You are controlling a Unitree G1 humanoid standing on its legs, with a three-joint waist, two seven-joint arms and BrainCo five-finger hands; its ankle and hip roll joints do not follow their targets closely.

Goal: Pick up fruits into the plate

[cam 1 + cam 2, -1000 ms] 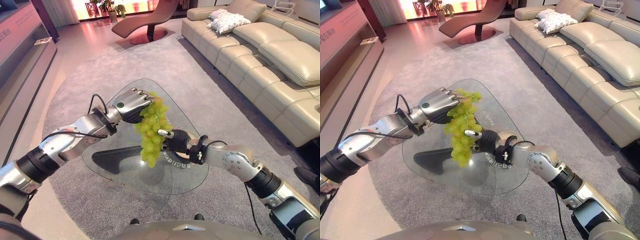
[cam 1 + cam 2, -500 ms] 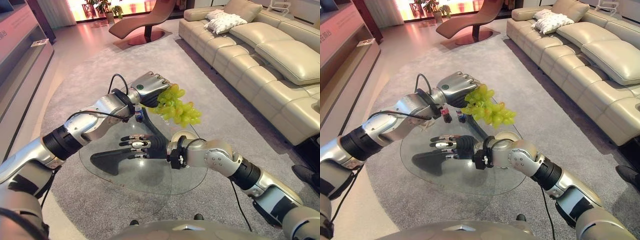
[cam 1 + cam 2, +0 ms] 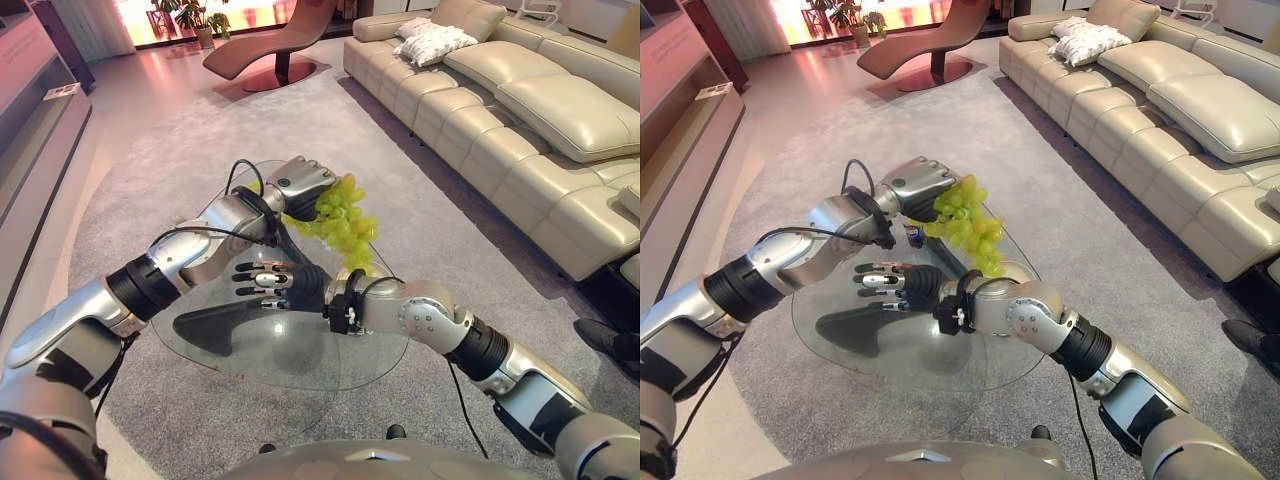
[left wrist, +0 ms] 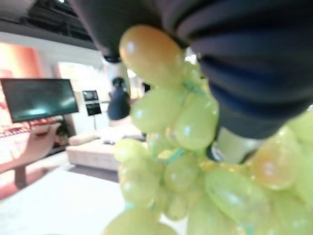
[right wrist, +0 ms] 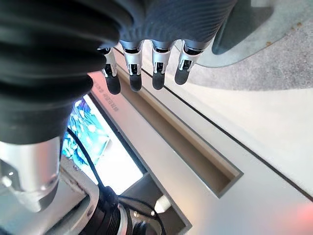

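Above the glass worktop (image 3: 290, 350), in the left eye view, the left hand (image 3: 297, 187) has its fingers curled round the top of a bunch of green grapes (image 3: 341, 222), which hangs clear of the glass toward the far right edge; the right hand (image 3: 268, 286) reaches across beneath it with fingers straight and spread, holding nothing. The step in hand looks like the carry: the fruit is lifted but not yet set down, and a plate is partly visible on the glass behind the right wrist, so the next move calls for reaching the plate and lowering the bunch without letting it swing. In the right eye view the same bunch (image 3: 968, 224) dangles just beside the right forearm, and two small dark items (image 3: 912, 236) stand on the glass near the left wrist, so a low sweep there risks a knock. The curved rim is close on the sofa (image 3: 1160, 110) side; the grey carpet (image 3: 770, 180) gives open room elsewhere, with a shoe (image 3: 1245, 340) at the far right. In the left wrist view the grapes (image 4: 171, 161) press against the dark fingers clamped on them, with a lounge chair and a screen in the room beyond. In the right wrist view the dark-tipped fingers (image 5: 134, 78) extend straight and apart, holding nothing.
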